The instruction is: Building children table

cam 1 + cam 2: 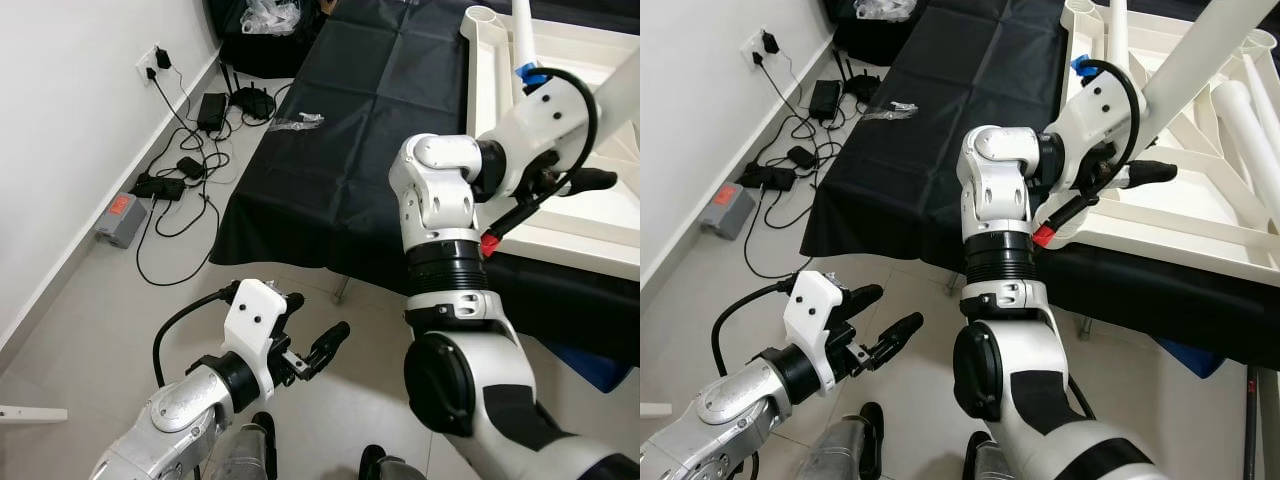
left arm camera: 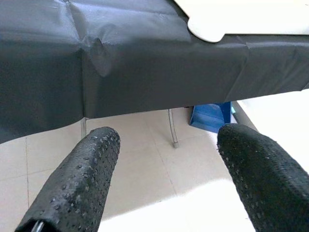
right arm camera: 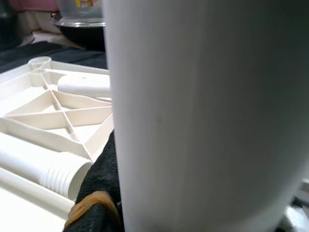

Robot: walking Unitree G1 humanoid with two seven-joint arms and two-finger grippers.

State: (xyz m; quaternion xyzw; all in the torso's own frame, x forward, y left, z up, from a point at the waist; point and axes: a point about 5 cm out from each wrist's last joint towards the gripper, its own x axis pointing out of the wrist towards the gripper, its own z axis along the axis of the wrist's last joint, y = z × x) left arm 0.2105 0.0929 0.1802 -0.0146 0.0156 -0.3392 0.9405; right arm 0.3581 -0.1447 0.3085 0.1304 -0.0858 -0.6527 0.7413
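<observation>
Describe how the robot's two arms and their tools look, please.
Both arms are silver-white with black joints. The left tool has two long black dotted fingers, a white wrist housing and a black cable. The right tool has black fingers, a red tip, a looping black cable and a blue mark.

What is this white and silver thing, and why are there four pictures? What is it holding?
It is a robot with two arms. Two pictures come from cameras in its head, looking down. The other two come from cameras on its wrists. A black cloth covers a table. On it lies a white tabletop, upside down, showing its ribs, with loose white legs lying on it. The right gripper holds a white table leg above it. The left gripper hangs low over the floor, open and empty. Cables lie by the wall.
</observation>
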